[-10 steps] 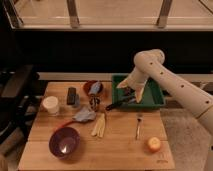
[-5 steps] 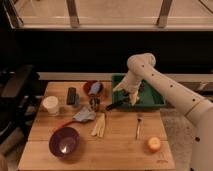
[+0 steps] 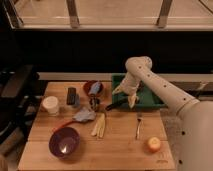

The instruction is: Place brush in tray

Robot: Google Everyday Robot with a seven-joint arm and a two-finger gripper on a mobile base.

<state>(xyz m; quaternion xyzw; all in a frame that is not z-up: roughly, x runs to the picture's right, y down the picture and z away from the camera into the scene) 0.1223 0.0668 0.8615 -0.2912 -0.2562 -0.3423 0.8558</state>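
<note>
The dark-green tray (image 3: 150, 98) stands at the back right of the wooden table. My gripper (image 3: 125, 97) hangs over the tray's left end, with its pale fingers (image 3: 132, 100) pointing down. It is open over the brush (image 3: 114, 105). The brush's black handle sticks out to the left, low over the tray's left rim and the table. The brush's head is hidden behind the gripper.
A red bowl (image 3: 92, 88) with a blue item, a black block (image 3: 71, 96) and a white cup (image 3: 50, 105) stand at the left. A red-handled utensil (image 3: 80, 117), pale sticks (image 3: 99, 125), a purple bowl (image 3: 64, 141), a fork (image 3: 138, 126) and an orange (image 3: 154, 144) lie nearer the front.
The arm's elbow has swung left and lower. The gripper and brush stay at the tray's left end, with the gripper a little lower.
</note>
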